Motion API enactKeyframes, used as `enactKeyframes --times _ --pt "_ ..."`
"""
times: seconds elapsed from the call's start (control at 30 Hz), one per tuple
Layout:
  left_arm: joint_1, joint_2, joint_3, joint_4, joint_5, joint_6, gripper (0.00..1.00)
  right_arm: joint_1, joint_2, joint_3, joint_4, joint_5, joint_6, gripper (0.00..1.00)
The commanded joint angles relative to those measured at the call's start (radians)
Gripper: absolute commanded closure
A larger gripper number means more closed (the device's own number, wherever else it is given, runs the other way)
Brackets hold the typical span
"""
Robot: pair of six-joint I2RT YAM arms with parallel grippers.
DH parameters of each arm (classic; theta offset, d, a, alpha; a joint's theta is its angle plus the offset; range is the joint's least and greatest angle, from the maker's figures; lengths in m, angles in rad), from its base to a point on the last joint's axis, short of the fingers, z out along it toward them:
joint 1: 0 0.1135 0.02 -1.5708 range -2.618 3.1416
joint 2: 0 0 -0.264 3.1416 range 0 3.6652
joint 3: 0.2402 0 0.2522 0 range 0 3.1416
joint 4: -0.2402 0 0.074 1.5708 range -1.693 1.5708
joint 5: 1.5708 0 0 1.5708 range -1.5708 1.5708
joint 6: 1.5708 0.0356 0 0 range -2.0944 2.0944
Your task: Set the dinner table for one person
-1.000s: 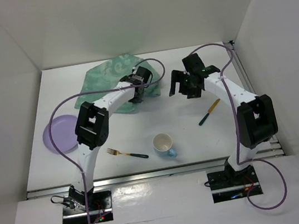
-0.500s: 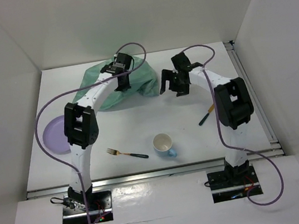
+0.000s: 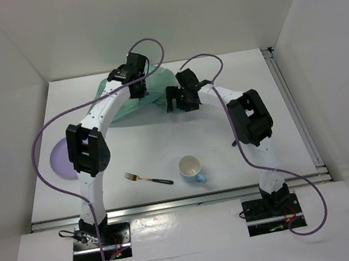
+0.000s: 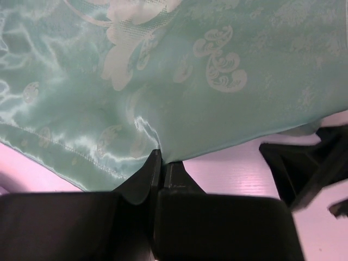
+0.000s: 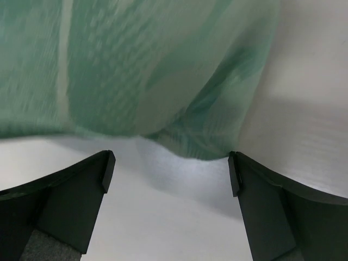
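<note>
On the white dinner table (image 3: pixel 280 88) a teal-green patterned cloth (image 3: pixel 104 92) lies bunched at the back. My left gripper (image 3: pixel 137 91) is over its middle, reaching from the left. In the left wrist view the cloth (image 4: pixel 190 81) fills the upper part of the frame and the left gripper (image 4: pixel 161 159) is shut on a pinched fold of its hem. My right gripper (image 3: pixel 180 105) stands open at the cloth's right edge. In the right wrist view the right gripper (image 5: pixel 171 163) holds nothing, and a hanging fold of cloth (image 5: pixel 141 70) is just ahead of its fingertips.
A purple plate (image 3: pixel 59 162) sits at the table's left edge, partly behind the left arm. A gold fork with a dark handle (image 3: pixel 147 178) and a white cup with a blue handle (image 3: pixel 191 167) lie near the front. Metal rails run along the right and front edges.
The left gripper shut on the cloth and carried it back and to the left. The right gripper, still open, followed leftward to the cloth's right edge.
</note>
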Motion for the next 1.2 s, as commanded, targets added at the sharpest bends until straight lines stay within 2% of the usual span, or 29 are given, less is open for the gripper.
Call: enactKeyframes --times 0.0,0.17,0.23,0.47,0.57,0.6,0.63,0.73,0.93,1.03,1.17 --pt "0.002 -0.087 0.036 -0.012 0.004 0.027 1.00 0.005 0.046 0.056 0.085 0.153 0.028 0.02" --pt "0.011 -0.105 0.036 -0.021 -0.016 0.047 1.00 0.016 0.037 0.033 0.098 0.318 0.081 0.05" --pt "0.011 -0.116 0.047 -0.021 -0.025 0.047 1.00 0.016 0.006 -0.034 0.170 0.318 0.067 0.01" --pt "0.020 -0.125 0.068 -0.030 -0.025 0.056 1.00 0.016 0.101 0.098 0.140 0.257 -0.001 0.01" --pt "0.020 -0.135 0.068 -0.030 -0.025 0.066 1.00 0.016 0.060 0.035 0.219 0.241 -0.025 0.46" --pt "0.020 -0.135 0.058 -0.030 -0.034 0.075 1.00 0.025 0.042 0.015 0.239 0.241 -0.025 0.83" --pt "0.020 -0.135 0.058 -0.030 -0.034 0.075 1.00 0.025 0.009 -0.002 0.253 0.256 -0.025 1.00" --pt "0.020 -0.135 0.047 -0.030 -0.034 0.075 1.00 0.003 -0.047 -0.002 0.229 0.290 -0.016 1.00" --pt "0.020 -0.180 0.025 -0.030 0.019 0.084 1.00 -0.017 -0.218 -0.043 0.164 0.247 -0.175 1.00" --pt "0.020 -0.219 -0.036 -0.030 0.088 0.107 1.00 -0.063 -0.325 -0.096 0.117 0.178 -0.238 1.00" --pt "-0.034 -0.250 -0.159 0.012 0.073 0.107 1.00 -0.148 -0.406 -0.119 0.001 0.065 -0.319 1.00"
